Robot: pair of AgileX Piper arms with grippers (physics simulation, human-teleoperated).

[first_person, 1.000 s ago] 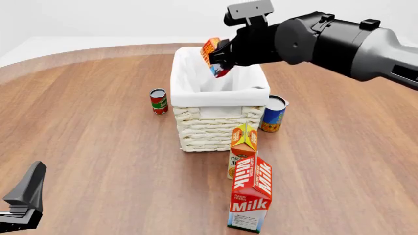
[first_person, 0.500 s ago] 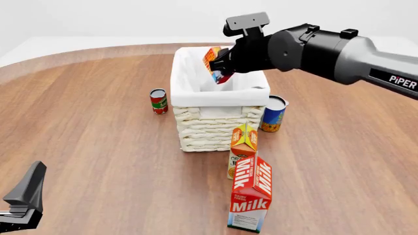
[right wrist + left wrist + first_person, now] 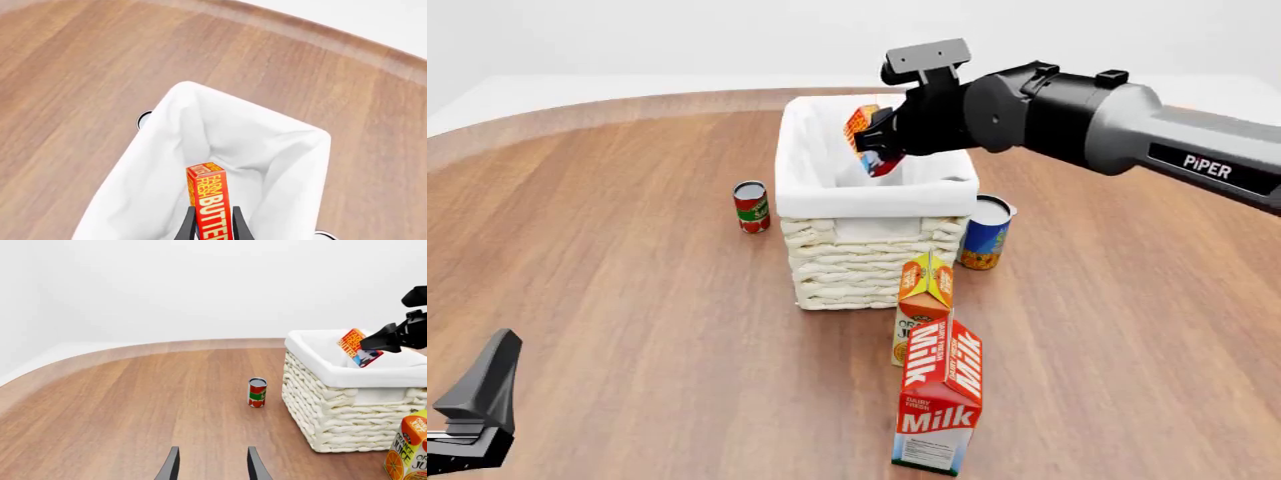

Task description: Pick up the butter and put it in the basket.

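The butter (image 3: 865, 141), a small red-orange box with yellow lettering and a blue corner, hangs tilted just inside the mouth of the basket (image 3: 827, 262). My right gripper (image 3: 882, 140) is shut on the butter (image 3: 212, 203) and holds it over the white cloth lining (image 3: 167, 165). From the left wrist view the butter (image 3: 357, 347) shows partly below the rim of the basket (image 3: 333, 405). My left gripper (image 3: 212, 469) is open with nothing between its fingers, low over the near left of the table (image 3: 474, 410).
A red can (image 3: 751, 206) stands left of the basket, a blue-and-yellow can (image 3: 985, 232) at its right. An orange juice carton (image 3: 922, 308) and a tall Milk carton (image 3: 941, 398) stand in front of the basket.
My right gripper has lowered the butter toward the basket's inside, and the arm has swung a little left. The left arm has not moved.
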